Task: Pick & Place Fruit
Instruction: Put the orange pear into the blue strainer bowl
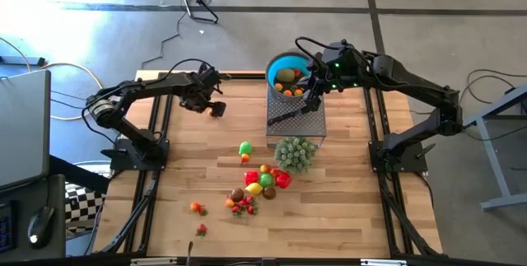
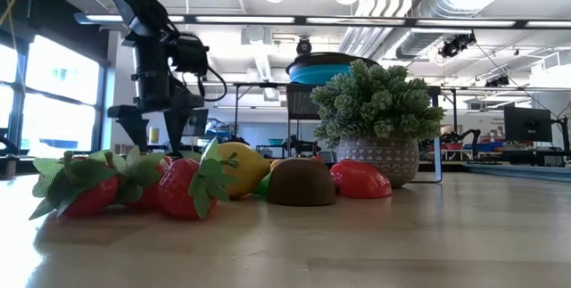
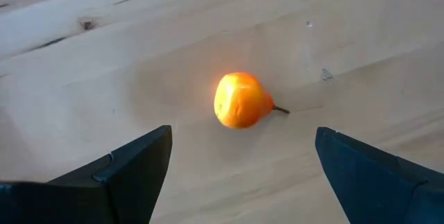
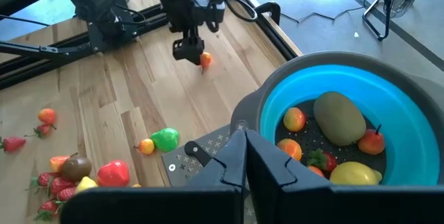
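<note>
fruit is scattered in a loose group on the wooden tabletop, near a potted plant; more pieces are seen inside the blue bowl, which is set on a grey stand. one small orange fruit lies apart, directly beneath the left hand, whose fingers are spread wide on either side of it without contact. the right hand is held over the stand beside the bowl, shut, with nothing gripped.
</note>
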You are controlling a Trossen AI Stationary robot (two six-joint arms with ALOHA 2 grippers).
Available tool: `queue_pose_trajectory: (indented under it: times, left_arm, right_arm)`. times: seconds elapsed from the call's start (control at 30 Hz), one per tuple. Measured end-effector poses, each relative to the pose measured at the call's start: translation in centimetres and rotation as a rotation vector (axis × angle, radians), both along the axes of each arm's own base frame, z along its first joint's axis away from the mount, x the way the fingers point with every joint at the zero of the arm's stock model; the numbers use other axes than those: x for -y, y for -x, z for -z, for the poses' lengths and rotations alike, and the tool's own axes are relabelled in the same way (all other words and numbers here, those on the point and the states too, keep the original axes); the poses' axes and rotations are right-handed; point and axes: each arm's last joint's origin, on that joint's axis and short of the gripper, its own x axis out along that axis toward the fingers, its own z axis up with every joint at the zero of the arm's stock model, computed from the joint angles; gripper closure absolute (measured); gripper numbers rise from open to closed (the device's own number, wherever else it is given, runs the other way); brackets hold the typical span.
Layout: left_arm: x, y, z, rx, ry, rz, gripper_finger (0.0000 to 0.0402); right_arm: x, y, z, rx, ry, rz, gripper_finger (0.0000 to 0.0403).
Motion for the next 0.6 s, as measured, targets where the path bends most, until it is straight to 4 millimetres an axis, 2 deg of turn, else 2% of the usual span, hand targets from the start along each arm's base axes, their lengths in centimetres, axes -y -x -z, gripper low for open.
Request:
queue_pose_trajectory:
  times: [0.37,0.6]
  left_arm:
    - [-0.6,-0.5,0.1,0.042,-0.078,-0.035,0.0052]
    - [-0.8,-0.7,1.3,0.002,-0.044,-0.049,0.0052]
  right_arm:
    - [0.0,0.0,0.0,0.001,0.000,0.000,0.0401]
    - [0.0,0.0,0.0,0.001,0.000,0.000,0.0401]
